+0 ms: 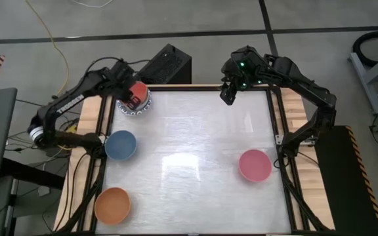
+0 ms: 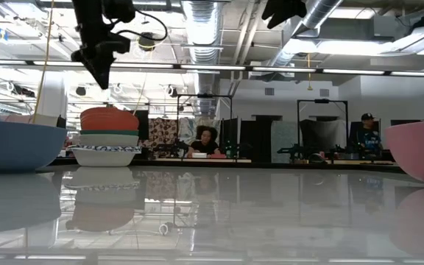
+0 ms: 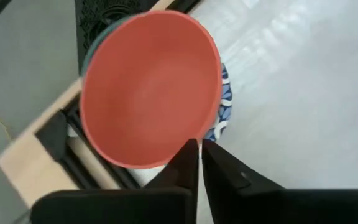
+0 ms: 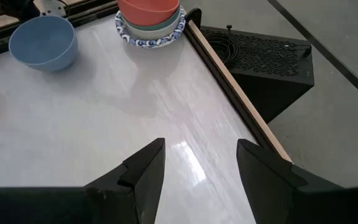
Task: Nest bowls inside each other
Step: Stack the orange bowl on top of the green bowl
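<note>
A stack of bowls stands at the table's far left: a red bowl (image 3: 148,87) sits on top, a teal one (image 2: 109,138) is nested under it, and a blue-and-white patterned one (image 2: 107,155) rests on the table at the bottom. My left gripper (image 2: 98,73) hangs shut just above the stack's near rim, clear of it, fingers slanting down. A blue bowl (image 1: 120,145), an orange bowl (image 1: 113,204) and a pink bowl (image 1: 254,164) each stand alone on the table. My right gripper (image 4: 201,149) waits open, high over the far right.
A black box (image 1: 166,65) stands just beyond the table's far edge behind the stack. Wooden rails (image 1: 87,141) run along the left and right sides. The white tabletop (image 1: 189,144) lies bare between the bowls. People sit in the room beyond.
</note>
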Available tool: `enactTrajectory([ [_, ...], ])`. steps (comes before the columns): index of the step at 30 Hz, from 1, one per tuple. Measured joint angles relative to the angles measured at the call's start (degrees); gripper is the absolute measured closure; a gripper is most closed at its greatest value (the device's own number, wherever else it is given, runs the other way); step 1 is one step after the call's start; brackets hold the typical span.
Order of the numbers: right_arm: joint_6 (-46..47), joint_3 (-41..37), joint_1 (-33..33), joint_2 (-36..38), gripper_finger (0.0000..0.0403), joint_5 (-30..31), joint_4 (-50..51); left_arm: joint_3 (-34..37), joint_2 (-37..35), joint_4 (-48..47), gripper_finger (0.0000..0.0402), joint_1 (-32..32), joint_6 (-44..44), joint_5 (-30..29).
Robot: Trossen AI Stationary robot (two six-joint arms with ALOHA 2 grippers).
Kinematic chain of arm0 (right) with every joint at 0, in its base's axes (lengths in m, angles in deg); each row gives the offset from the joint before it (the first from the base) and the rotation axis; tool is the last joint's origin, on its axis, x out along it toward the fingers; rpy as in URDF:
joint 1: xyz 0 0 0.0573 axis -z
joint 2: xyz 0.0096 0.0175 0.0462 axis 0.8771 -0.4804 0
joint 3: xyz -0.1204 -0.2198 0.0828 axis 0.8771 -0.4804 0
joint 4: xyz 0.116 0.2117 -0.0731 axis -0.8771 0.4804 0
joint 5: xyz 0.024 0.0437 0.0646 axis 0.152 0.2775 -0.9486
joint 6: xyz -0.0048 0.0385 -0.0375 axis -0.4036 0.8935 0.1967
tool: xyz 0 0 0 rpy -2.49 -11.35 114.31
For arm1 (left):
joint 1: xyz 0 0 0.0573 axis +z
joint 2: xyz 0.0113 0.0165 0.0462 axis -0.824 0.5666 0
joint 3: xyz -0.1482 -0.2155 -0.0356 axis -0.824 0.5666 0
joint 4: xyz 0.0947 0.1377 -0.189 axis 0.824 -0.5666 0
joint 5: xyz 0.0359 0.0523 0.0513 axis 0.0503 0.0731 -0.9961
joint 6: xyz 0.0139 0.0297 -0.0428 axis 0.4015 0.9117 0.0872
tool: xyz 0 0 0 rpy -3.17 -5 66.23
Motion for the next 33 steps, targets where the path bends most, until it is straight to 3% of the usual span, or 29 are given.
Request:
enactTrajectory([
  [9, 0.0, 0.0, 0.0, 0.0, 0.0184, 0.0, 0.4, 15.3, -6.5, 14.7, 0.0401, -2.7, -12.7, -4.5],
  [16, 0.0, 0.0, 0.0, 0.0, 0.0184, 0.0, 0.5, 22.5, -9.7, 17.8, 0.0401, -5.4, -16.4, -7.7],
  [24, 0.1, 0.0, 0.2, 0.0, 0.0184, 0.0, 0.4, 22.3, -10.2, 19.3, 0.0401, -6.7, -17.4, -6.3],
  [33, 1.0, 0.0, 0.1, 0.0, 0.0184, 0.0, 0.4, 20.9, -12.9, 22.9, 0.0401, -8.7, -19.8, -15.4],
])
